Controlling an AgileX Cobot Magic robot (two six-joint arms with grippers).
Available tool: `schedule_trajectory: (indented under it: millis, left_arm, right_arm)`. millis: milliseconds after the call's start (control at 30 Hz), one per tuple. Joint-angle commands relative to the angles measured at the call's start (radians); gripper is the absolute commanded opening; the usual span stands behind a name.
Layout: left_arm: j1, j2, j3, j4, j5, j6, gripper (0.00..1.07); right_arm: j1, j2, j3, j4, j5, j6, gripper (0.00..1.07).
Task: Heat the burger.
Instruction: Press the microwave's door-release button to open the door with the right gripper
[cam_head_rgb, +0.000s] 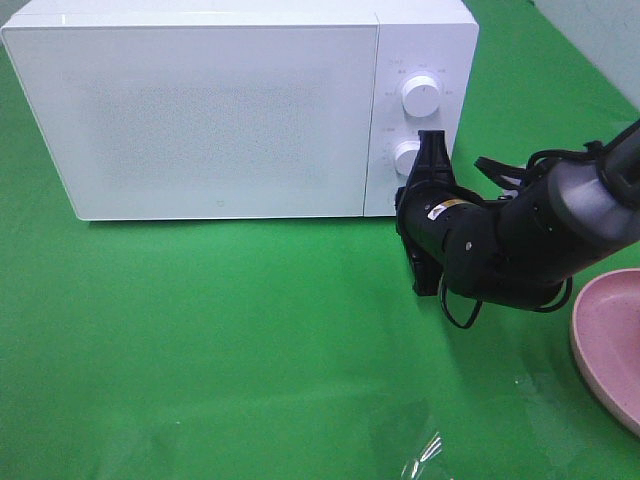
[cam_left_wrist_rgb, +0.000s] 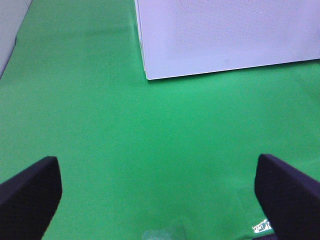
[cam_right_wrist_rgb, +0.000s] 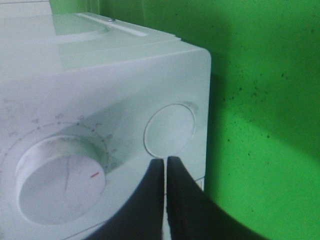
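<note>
Your right gripper (cam_right_wrist_rgb: 164, 162), jaws together, points at the button (cam_right_wrist_rgb: 169, 129) on the microwave (cam_head_rgb: 200, 110) panel's right. Your left gripper (cam_left_wrist_rgb: 157, 165), jaws wide apart, hangs over the cloth (cam_head_rgb: 250, 350).

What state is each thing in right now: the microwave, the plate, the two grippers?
microwave door: shut.
left gripper: open, holding nothing, above the green cloth.
right gripper: shut, tips at the edge of the microwave's round button.
pink plate: the part in view is bare.
burger: not in view.
</note>
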Motion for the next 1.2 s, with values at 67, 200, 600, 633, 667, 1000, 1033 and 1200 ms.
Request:
schedule_trajectory:
  millis: [67, 200, 600, 633, 667, 1000, 1033, 1200]
  left_arm:
    - [-0.006, -0.017, 0.001, -0.005, -0.013, -0.001, 0.98]
    - [-0.006, -0.017, 0.001, -0.004, -0.013, -0.001, 0.98]
    - [-0.006, -0.017, 0.001, -0.004, -0.013, -0.001, 0.98]
    - [-0.006, -0.017, 0.001, -0.004, -0.013, -0.001, 0.98]
    - [-0.006, -0.017, 0.001, -0.004, -0.013, -0.001, 0.98]
    - [-0.006, -0.017, 0.001, -0.004, -0.013, -0.001, 0.98]
    - [-0.006, -0.017, 0.001, -0.004, -0.013, -0.001, 0.98]
    - [-0.006, -0.017, 0.001, -0.004, -0.013, -0.001, 0.98]
  right_arm:
    - [-0.013, 0.024, -0.027, -0.015, 0.007, 0.004, 0.0]
    - [-0.033, 0.042, -0.043, -0.027, 0.004, 0.004, 0.0]
    - [-0.048, 0.074, -0.091, -0.036, 0.0, 0.009, 0.0]
    - [-0.048, 0.078, -0.096, -0.033, -0.004, 0.012, 0.0]
    - [-0.048, 0.085, -0.101, -0.023, -0.028, 0.012, 0.0]
    - [-0.048, 0.087, -0.101, 0.013, -0.131, 0.002, 0.0]
    - [-0.048, 0.088, -0.101, 0.016, -0.141, 0.002, 0.0]
    - [-0.048, 0.114, -0.134, 0.011, -0.197, 0.012, 0.0]
